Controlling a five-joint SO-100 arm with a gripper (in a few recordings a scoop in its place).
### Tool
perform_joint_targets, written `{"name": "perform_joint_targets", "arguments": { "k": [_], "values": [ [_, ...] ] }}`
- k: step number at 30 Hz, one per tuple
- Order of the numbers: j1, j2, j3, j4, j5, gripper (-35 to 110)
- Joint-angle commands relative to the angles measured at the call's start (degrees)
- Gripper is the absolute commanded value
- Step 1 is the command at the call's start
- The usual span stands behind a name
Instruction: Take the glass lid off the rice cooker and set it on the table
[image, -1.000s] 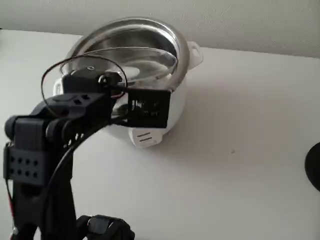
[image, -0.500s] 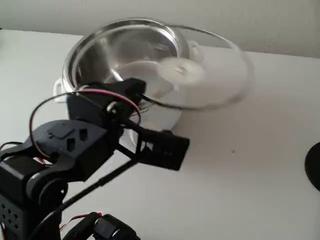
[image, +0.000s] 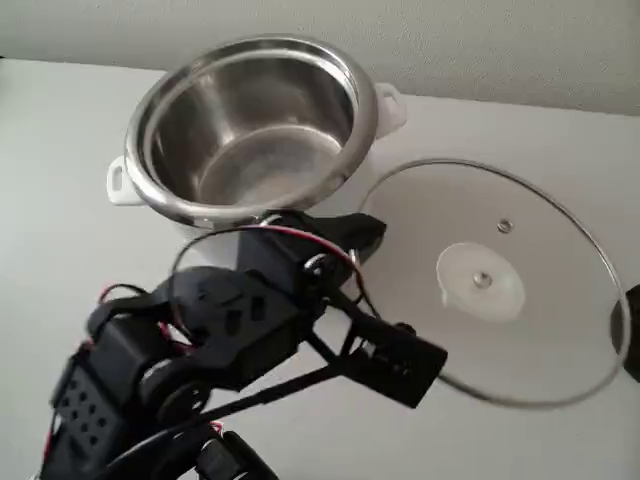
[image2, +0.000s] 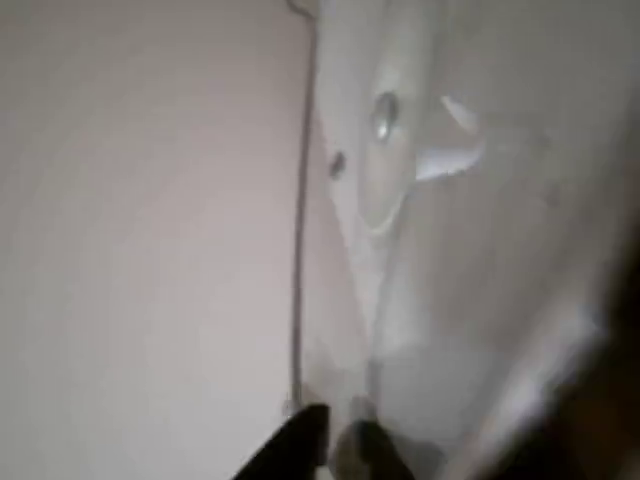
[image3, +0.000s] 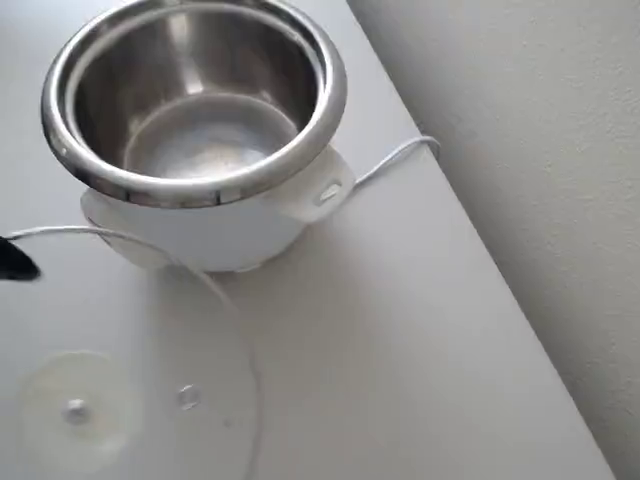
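Note:
The rice cooker (image: 250, 150) stands uncovered at the back left of the white table (image: 60, 130), its steel inner pot empty. The glass lid (image: 482, 282) is to its right, held well above the table. My black gripper (image: 362, 232) is shut on the lid's left rim, close to the cooker's front. In the wrist view the gripper (image2: 335, 445) pinches the rim at the bottom, and the lid (image2: 400, 200) stretches away, blurred. The overhead view shows the cooker (image3: 230, 230), the lid (image3: 75, 410) below it, and a black fingertip (image3: 15, 262) at the rim.
A white power cord (image3: 400, 155) trails from the cooker toward the table's edge (image3: 500, 290), which runs diagonally along the wall. A dark object (image: 630, 330) sits at the right border, just beyond the lid.
The lid has swung off the cooker to the right and is now held up over the table. My arm turned and moved with it, leaving the pot open.

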Motion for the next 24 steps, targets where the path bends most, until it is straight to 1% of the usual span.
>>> {"name": "perform_joint_targets", "arguments": {
  "k": [1,6,9,16,17,19,21,22,24],
  "values": [
    [-3.7,5.9,6.5,-10.8,-2.9,0],
    [-4.4,4.3,18.6,-19.2,-4.3,0],
    [-4.6,3.6,26.5,-27.1,-5.4,0],
    [-3.7,-4.7,32.4,-35.3,-6.9,0],
    [-3.4,-6.2,33.2,-36.5,-7.4,4],
    [-2.6,-9.1,33.3,-37.3,-8.3,18],
    [-1.9,-11.7,33.2,-36.9,-12.0,28],
    [-1.9,-13.0,32.8,-35.0,-13.9,35],
    [-1.8,-13.5,32.6,-30.8,-16.5,40]
  ]
}}
